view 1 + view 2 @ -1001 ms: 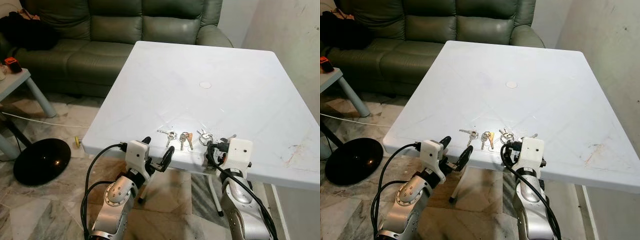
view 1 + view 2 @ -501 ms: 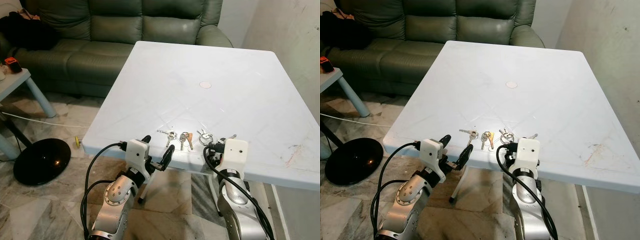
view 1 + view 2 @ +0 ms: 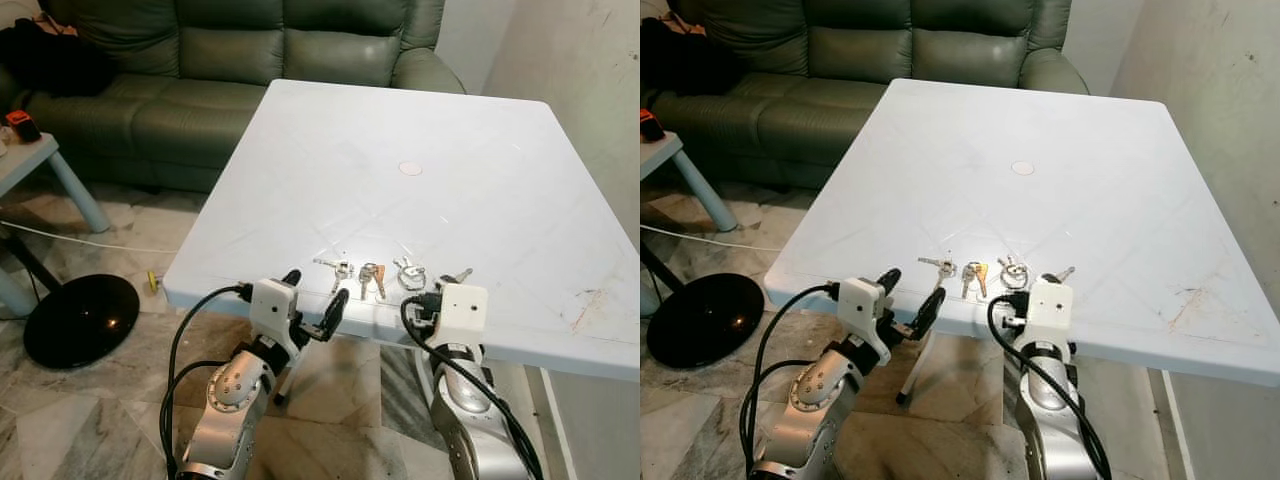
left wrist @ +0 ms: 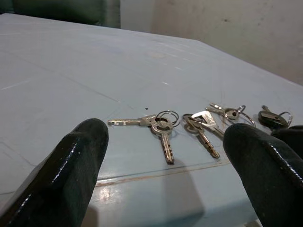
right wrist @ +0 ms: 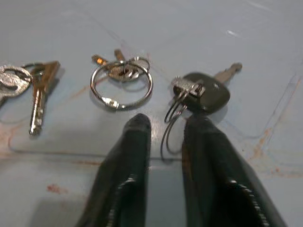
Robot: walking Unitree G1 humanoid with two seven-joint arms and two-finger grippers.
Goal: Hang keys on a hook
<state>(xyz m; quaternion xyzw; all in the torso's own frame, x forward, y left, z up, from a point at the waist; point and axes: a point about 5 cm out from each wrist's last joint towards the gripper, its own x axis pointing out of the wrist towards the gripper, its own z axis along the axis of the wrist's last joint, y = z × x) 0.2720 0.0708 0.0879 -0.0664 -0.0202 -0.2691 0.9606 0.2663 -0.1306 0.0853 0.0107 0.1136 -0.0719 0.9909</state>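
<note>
Several sets of keys lie in a row near the front edge of the white table (image 3: 420, 130): silver keys (image 3: 338, 268), a brass and silver pair (image 3: 372, 278), a big ring with small keys (image 3: 409, 276) and a black-headed key (image 5: 207, 91). My right gripper (image 5: 165, 130) rests at the table edge. Its fingers (image 5: 135, 142) stand close together around the thin wire ring (image 5: 171, 124) of the black-headed key, which still lies flat. At the edge just left of the keys, my left gripper (image 3: 315, 294) is held open with nothing in it, facing the silver keys (image 4: 161, 124).
A green sofa (image 3: 200, 70) stands behind the table. On the floor to the left are a black round base (image 3: 80, 320) and a small white side table (image 3: 25, 165). A wall (image 3: 590, 70) runs close along the right.
My right gripper has moved down a little at the table edge, by the black-headed key. The left arm has hardly moved.
</note>
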